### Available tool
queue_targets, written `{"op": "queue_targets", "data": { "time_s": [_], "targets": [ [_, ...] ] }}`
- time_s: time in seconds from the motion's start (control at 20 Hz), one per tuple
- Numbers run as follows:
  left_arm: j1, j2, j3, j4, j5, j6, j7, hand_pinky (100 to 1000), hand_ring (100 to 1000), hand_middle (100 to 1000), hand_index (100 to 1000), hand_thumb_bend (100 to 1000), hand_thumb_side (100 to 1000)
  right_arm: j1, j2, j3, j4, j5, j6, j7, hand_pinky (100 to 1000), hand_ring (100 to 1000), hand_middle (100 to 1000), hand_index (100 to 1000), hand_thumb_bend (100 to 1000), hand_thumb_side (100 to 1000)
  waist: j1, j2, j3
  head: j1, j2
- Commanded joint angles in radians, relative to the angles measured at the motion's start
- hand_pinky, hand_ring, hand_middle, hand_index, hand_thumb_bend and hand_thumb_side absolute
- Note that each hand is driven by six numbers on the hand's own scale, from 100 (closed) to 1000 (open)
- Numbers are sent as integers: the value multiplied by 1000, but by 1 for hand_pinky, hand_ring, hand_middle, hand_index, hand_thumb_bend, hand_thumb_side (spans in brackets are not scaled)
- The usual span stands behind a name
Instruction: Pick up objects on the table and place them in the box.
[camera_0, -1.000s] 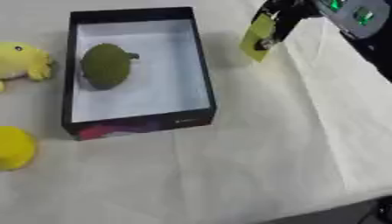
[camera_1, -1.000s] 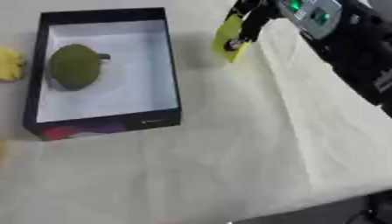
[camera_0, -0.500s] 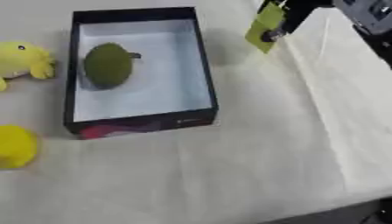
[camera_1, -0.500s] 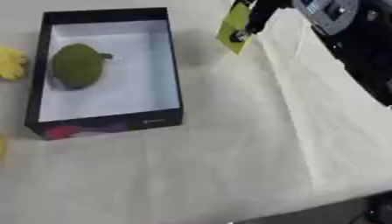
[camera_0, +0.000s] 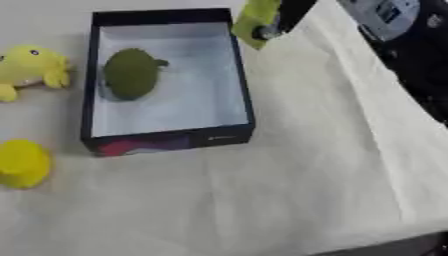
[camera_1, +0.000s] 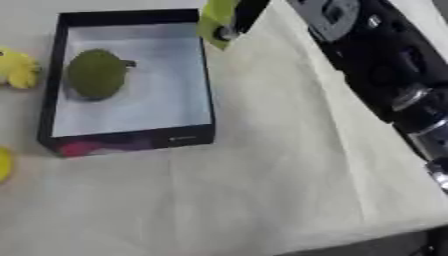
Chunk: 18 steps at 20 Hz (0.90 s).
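Observation:
A black box (camera_0: 246, 95) with a pale floor lies on the cloth at the upper left, holding a dark green round fruit (camera_0: 132, 72). My right hand (camera_0: 290, 11) comes in at the top and is shut on a flat yellow-green object (camera_0: 255, 21), which hangs over the box's far right wall. Left of the box lies a yellow plush toy (camera_0: 31, 67). A round yellow object (camera_0: 21, 163) rests near the left edge, below the box. My left hand shows in neither view.
My right arm (camera_1: 378, 65), black with silver joints, runs down the right side of both views. A cream cloth (camera_0: 297, 165) covers the table; its front edge shows at the lower right.
My right hand has carried the yellow-green object left and up, from beside the box's right side to above its far right wall. The whole picture has also shifted.

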Motion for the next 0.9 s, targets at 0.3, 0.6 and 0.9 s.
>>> {"op": "queue_targets", "data": {
  "time_s": [0.3,0.6,0.9],
  "targets": [
    [4,26,20,-6,-3,-1,7,747,872,873,899,806,698,-63,112,-4,-22,139,-36,-73,635,669,676,757,338,100,6,-44,9,18,-6],
    [12,28,26,-6,-2,-7,14,746,872,873,899,807,697,-62,100,-27,-86,238,-54,-112,639,669,676,758,337,100,3,-42,11,40,-12],
    [7,27,23,-8,-1,-6,11,746,872,873,899,807,698,-90,161,-34,-64,331,-112,-37,637,668,674,755,337,100,7,-41,16,45,-24]
  ]
}}
